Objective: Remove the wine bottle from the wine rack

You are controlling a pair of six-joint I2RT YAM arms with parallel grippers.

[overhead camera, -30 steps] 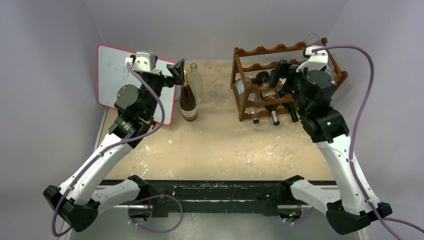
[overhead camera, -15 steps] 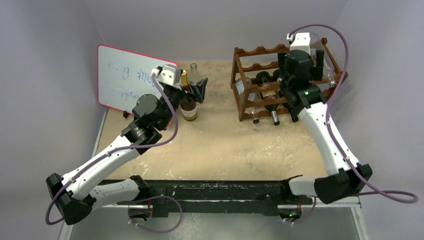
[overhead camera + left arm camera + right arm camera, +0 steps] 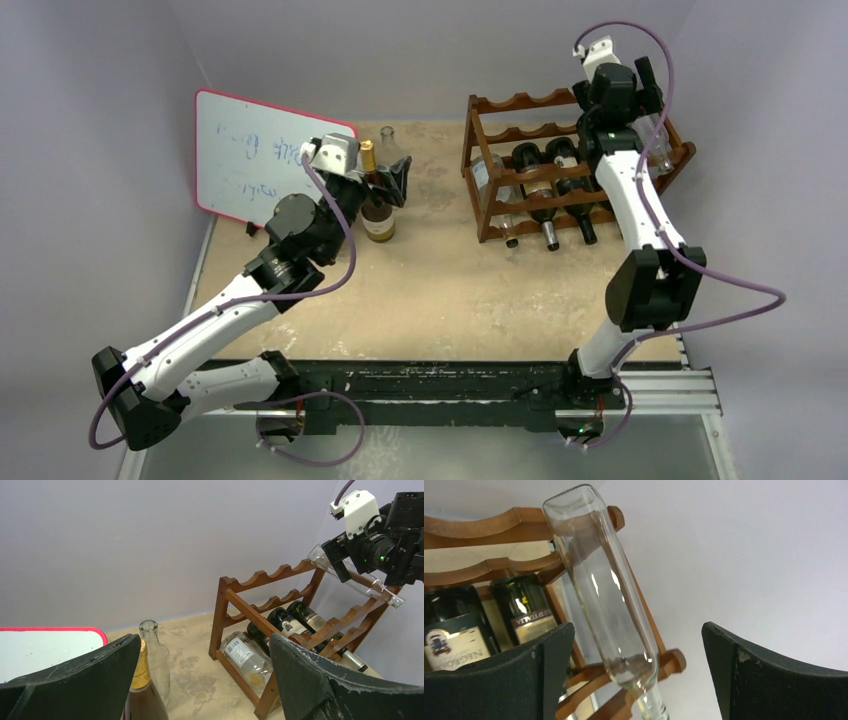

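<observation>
Wine bottle (image 3: 606, 590): clear glass, lying tilted along the top tier at the right end of the wine rack (image 3: 530, 100), which stands in the upper right of the top view. In the right wrist view it runs from upper left to bottom centre, neck lowest. Right gripper (image 3: 636, 630): fingers spread wide to either side of the bottle, no contact visible. Lower tiers hold dark bottles (image 3: 545, 190) and a clear labelled bottle (image 3: 490, 175), necks toward the bottom of the frame. Left gripper (image 3: 203, 640): jaws wide apart, holding nothing, at the upper centre of the top view beside a standing brown bottle (image 3: 377, 215) and a standing clear bottle (image 3: 390, 140). A red-edged whiteboard (image 3: 240, 160) leans at upper left of the table (image 3: 450, 290).
</observation>
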